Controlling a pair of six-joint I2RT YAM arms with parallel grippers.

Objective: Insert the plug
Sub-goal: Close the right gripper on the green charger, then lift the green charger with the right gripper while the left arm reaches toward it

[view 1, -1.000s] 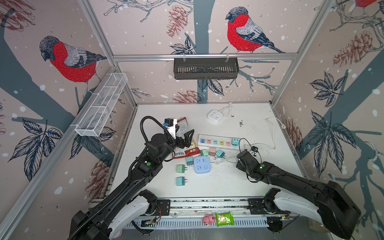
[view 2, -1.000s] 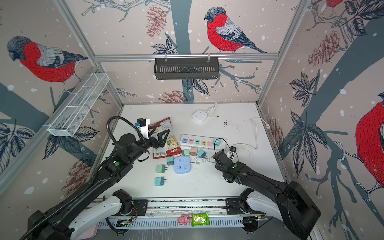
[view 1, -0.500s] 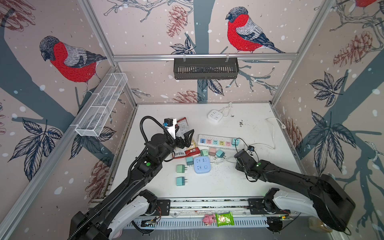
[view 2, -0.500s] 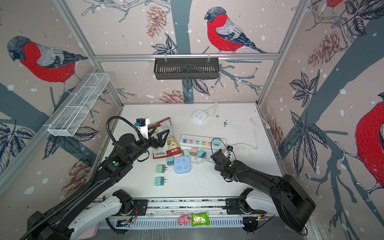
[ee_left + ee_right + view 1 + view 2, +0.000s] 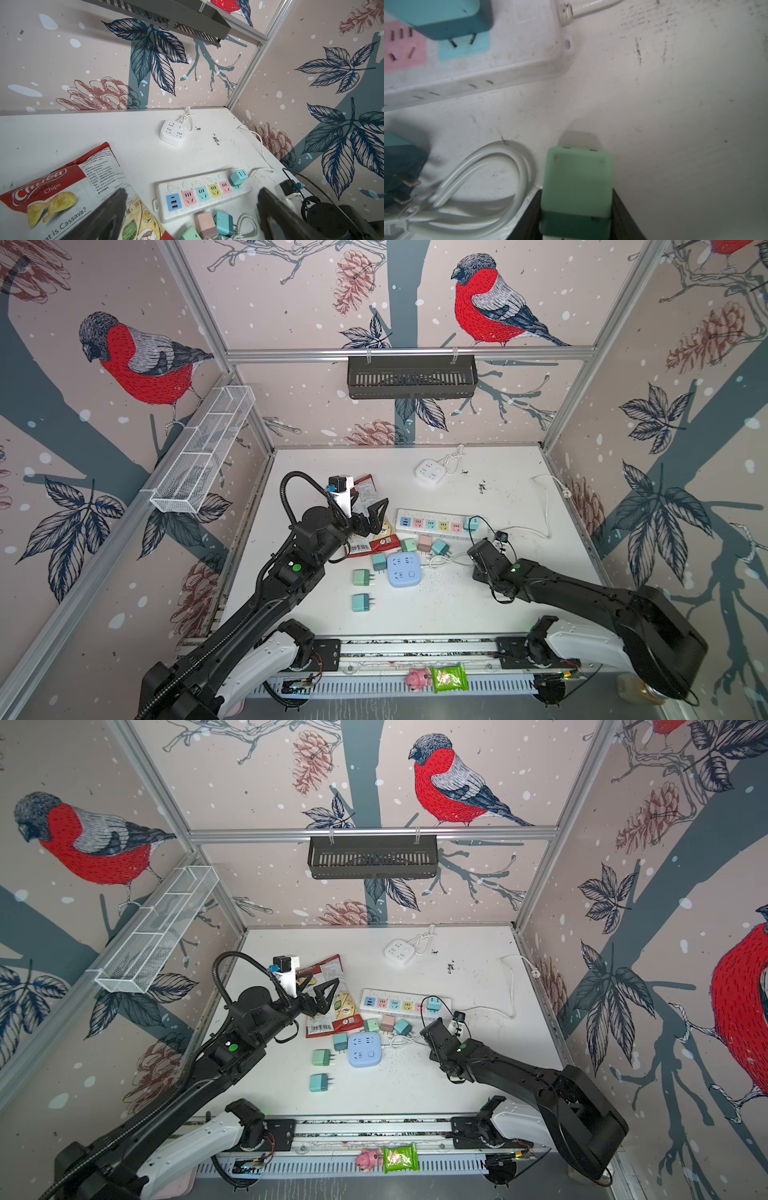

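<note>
The right hand is gripping a green plug: both dark fingers are pressing on its sides. The plug is sitting low over the worktop, near the cable end of the white power strip and just beside a coiled white cable. I cannot tell if the plug is resting on the worktop or is a little above it. In both top views the hand itself is hiding under the wrist of the right arm, which is reaching low towards that end of the strip.

A teal plug is standing in the last socket of the strip, upright, with no prongs showing. In a top view it is at the right end of the strip.

The left hand is hanging above a chips bag with its fingers wide apart, holding nothing. Its wrist view is looking over the strip.

A blue socket block is lying near the middle of the worktop, with some loose plugs around it.
</note>
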